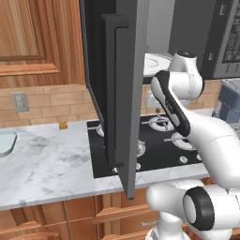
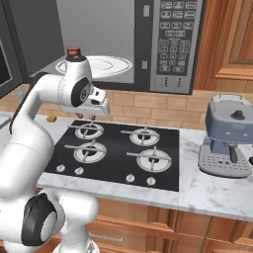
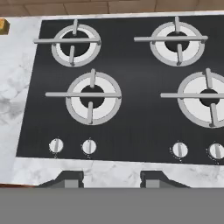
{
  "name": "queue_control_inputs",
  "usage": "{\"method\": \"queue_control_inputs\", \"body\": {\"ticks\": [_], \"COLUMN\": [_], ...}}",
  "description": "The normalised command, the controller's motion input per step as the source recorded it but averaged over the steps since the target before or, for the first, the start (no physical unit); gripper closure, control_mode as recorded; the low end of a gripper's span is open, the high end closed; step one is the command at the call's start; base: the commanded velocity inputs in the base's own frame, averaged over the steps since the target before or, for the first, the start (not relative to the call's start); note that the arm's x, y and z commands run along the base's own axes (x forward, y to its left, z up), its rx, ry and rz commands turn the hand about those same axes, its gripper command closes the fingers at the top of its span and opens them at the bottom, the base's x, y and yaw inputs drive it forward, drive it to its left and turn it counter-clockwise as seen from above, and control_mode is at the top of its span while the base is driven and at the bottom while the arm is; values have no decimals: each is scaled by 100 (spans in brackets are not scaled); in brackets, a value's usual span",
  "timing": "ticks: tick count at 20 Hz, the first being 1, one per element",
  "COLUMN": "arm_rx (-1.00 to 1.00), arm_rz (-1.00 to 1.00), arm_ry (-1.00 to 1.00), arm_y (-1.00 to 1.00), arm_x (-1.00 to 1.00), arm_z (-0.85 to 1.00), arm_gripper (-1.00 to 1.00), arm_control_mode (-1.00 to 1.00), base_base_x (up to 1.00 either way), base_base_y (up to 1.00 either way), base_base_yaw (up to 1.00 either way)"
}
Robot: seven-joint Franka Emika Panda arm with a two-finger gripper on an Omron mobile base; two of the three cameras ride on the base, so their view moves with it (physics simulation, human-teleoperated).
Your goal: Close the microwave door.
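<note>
The microwave [image 2: 148, 44] hangs above the stove, its grey cavity showing with the white turntable [image 2: 106, 64] inside and the keypad [image 2: 175, 39] on its right. The microwave door [image 1: 129, 84] stands swung wide open toward me, its long vertical bar handle [image 1: 111, 93] facing left; one edge of the microwave door [image 2: 5, 57] shows in the right base view. My gripper [image 2: 89, 117] hovers well above the front of the stove, between the left and right burners, below the cavity and right of the door. In the hand view my gripper [image 3: 109, 179] is open, with nothing between its fingertips [image 3: 68, 178].
A black stovetop [image 3: 131, 105] with several burners and front knobs lies under the hand. A grey-blue coffee machine [image 2: 227, 141] stands on the marble counter [image 1: 47, 164] to the right. A small yellow block [image 1: 63, 125] sits by the brick wall. Brown wooden cabinets [image 1: 28, 37] flank the microwave.
</note>
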Motion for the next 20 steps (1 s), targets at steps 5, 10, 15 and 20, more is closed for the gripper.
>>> {"method": "queue_control_inputs", "body": {"ticks": [5,10,15,20], "arm_rx": [-3,-2,0,-11], "arm_rz": [6,7,3,1], "arm_ry": [-5,-22,-34,-43], "arm_y": [26,41,15,36], "arm_x": [-58,-99,-98,-89], "arm_z": [-1,8,39,86], "arm_gripper": [-100,-100,-100,-100], "arm_control_mode": [-100,-100,-100,-100], "base_base_x": [0,0,0,0], "base_base_y": [0,0,0,0], "base_base_yaw": [0,0,0,0]}}
